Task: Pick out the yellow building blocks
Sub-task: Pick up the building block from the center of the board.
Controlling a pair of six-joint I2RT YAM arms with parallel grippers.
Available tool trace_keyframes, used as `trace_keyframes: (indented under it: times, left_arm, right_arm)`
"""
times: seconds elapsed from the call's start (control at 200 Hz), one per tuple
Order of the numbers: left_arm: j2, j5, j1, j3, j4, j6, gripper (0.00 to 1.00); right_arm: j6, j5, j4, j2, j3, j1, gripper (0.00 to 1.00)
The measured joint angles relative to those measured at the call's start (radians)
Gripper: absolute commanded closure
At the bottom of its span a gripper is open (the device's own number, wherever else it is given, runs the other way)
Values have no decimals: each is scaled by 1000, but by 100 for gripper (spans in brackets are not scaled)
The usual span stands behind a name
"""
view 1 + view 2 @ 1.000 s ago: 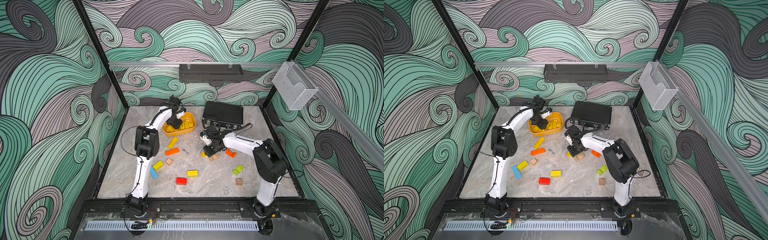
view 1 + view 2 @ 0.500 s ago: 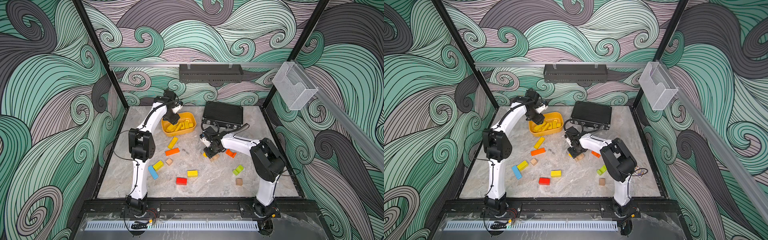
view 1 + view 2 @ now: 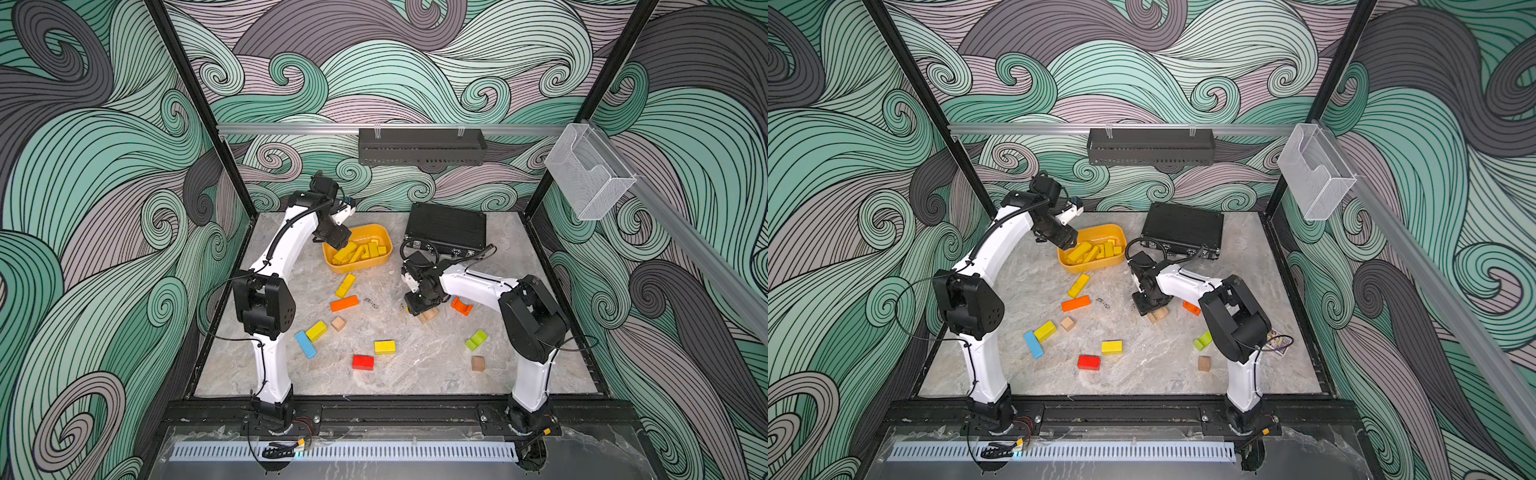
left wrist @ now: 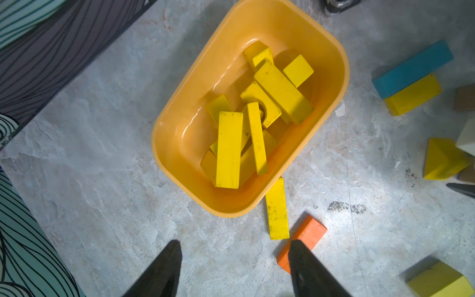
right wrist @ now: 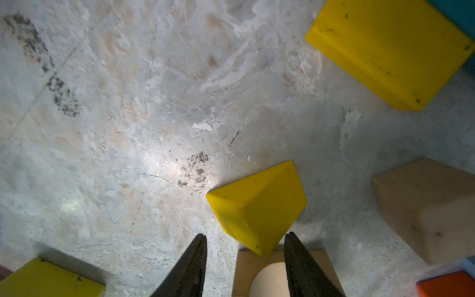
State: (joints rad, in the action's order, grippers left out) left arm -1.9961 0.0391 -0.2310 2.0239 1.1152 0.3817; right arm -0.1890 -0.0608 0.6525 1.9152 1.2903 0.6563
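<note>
**Yellow blocks split between tub and table**

Toward the table's front-left, a yellow brick (image 3: 316, 331) touches a blue block (image 3: 306, 344). Farther back, the left gripper (image 4: 234, 244) hangs by the left end of the orange-yellow tub (image 4: 180, 115), jaws apart and empty. A heap of yellow blocks (image 4: 228, 149) lies in the tub. A yellow bar (image 3: 345, 285) lies on the table just beside the tub's near wall, an orange bar (image 3: 344, 303) at its other end. A second yellow brick (image 3: 385, 347) lies near a red brick (image 3: 363, 362). Right of centre, the right gripper (image 5: 246, 234) sits low, jaws apart. A corner of the yellow wedge (image 5: 257, 205) lies between its fingertips, unclamped, beside a bare-wood arch block (image 5: 246, 267).
</note>
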Motion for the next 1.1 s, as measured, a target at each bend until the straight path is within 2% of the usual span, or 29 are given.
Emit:
trace_keyframes:
  times: [0.2, 0.515, 1.101]
  left_arm:
    - [3, 4, 3, -7, -1, 0, 33]
    - [17, 10, 22, -51, -6, 1, 33]
    - [99, 36, 34, -128, -14, 0, 33]
  right_arm:
    - [-101, -5, 35, 34, 47, 0, 48]
    - [-186, -2, 64, 114, 125, 0, 49]
    - [-170, 113, 104, 158, 177, 1, 57]
